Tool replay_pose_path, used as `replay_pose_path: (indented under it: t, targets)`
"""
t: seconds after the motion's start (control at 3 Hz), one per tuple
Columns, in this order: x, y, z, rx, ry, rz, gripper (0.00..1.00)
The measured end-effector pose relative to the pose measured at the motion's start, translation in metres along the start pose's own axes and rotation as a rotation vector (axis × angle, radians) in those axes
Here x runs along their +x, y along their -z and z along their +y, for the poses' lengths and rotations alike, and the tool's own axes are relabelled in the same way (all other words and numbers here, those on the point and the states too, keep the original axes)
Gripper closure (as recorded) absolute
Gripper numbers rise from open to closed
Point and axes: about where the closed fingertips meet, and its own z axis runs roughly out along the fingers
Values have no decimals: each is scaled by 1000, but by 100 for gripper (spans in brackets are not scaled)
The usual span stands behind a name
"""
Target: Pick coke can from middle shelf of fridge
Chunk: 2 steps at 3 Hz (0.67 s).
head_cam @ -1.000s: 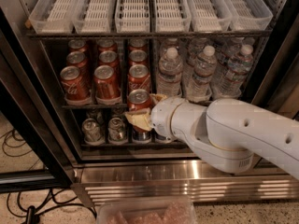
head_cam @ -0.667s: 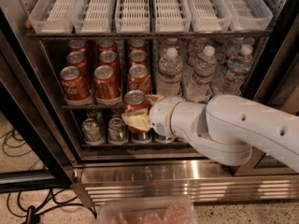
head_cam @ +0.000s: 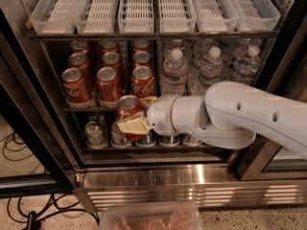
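The fridge [head_cam: 144, 176] stands open before me. Its middle shelf [head_cam: 81, 109] holds rows of red coke cans on the left and water bottles [head_cam: 175, 73] on the right. My gripper [head_cam: 136, 114] is shut on one coke can [head_cam: 127, 108], held just in front of the shelf's front edge and below the third can lane. One cream finger [head_cam: 132, 126] crosses the can's lower front; the other finger [head_cam: 146, 100] is at its upper right. The white arm [head_cam: 240, 114] reaches in from the right and hides part of the lower shelf.
White slotted trays [head_cam: 136, 8] fill the rack above. Silver cans [head_cam: 94, 133] stand on the lower shelf behind the held can. The dark door frame [head_cam: 33, 128] is at left, cables [head_cam: 19, 152] lie on the floor, and a clear container [head_cam: 148, 218] is at the bottom.
The gripper has drawn the coke can a little outward and to the left, away from the shelf. The other cans and bottles have not moved.
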Motion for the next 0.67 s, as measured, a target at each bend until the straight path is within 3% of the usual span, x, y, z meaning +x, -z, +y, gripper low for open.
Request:
replay_pose_path:
  t: [0.33,0.67]
  targets:
    - [-6,1,17,-118,67,3,100]
    - [-6,1,17,-118,67,3,100]
